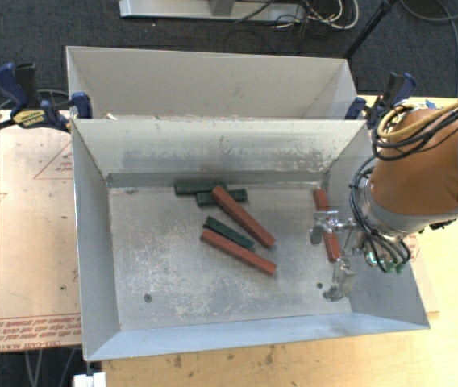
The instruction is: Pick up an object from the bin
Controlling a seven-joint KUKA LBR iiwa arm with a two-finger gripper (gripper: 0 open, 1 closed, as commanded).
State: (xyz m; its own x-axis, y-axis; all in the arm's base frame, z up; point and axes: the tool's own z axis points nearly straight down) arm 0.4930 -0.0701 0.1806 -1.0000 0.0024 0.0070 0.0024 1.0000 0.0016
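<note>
At the bin's (172,285) 3 o'clock, the gripper (331,259) is seen with fingers spread astride a red stick (321,200). The stick should be centred between them before closing.

Grey bin (172,285), red-brown bars (243,216), dark green bars (190,189)

Bare floor (156,285) at left; bars (235,226) mid-bin; red bar (322,204) by claw (332,258).

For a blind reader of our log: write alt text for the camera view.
The arm's end effector hangs open over a red bar near the right wall of a grey bin. More red and dark green bars lie loosely heaped at mid-floor.
</note>
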